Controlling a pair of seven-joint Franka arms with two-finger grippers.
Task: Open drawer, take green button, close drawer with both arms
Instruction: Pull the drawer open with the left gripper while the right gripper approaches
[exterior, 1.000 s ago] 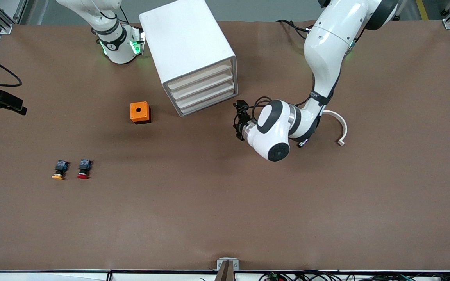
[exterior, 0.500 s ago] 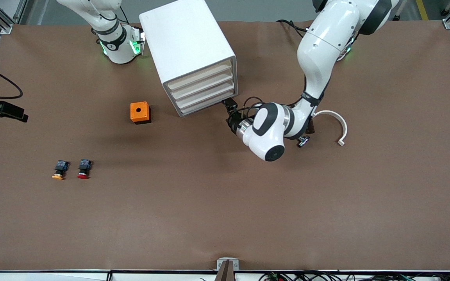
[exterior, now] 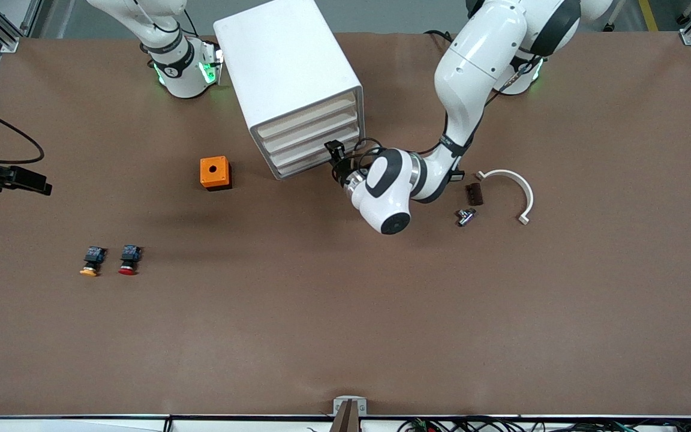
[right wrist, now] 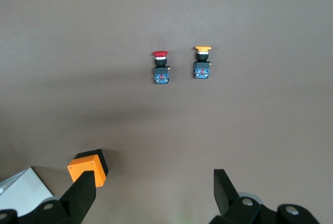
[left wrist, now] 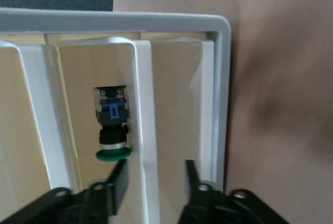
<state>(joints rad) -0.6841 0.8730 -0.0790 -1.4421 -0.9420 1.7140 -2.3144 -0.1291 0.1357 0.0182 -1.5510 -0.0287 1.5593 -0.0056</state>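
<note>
The white drawer cabinet (exterior: 288,72) stands toward the robots' bases, its stacked drawers (exterior: 312,141) pushed in. My left gripper (exterior: 335,153) is at the drawer fronts. In the left wrist view it (left wrist: 155,178) is open, with one finger on each side of a white drawer lip (left wrist: 143,130). The green-capped button (left wrist: 113,125) lies on its side inside a drawer compartment just ahead of one finger (left wrist: 115,181); it is hidden in the front view. My right gripper (exterior: 24,179) is open (right wrist: 155,183) and empty, high over the right arm's end of the table.
An orange box (exterior: 215,173) sits beside the cabinet. The yellow-capped button (exterior: 90,261) and the red-capped button (exterior: 129,260) lie nearer the front camera. A white curved piece (exterior: 516,186), a dark block (exterior: 473,193) and a small metal part (exterior: 465,216) lie beside the left arm.
My left arm has swung toward the cabinet, bringing its gripper from beside the cabinet's corner up to the drawer fronts. The right gripper has shifted slightly.
</note>
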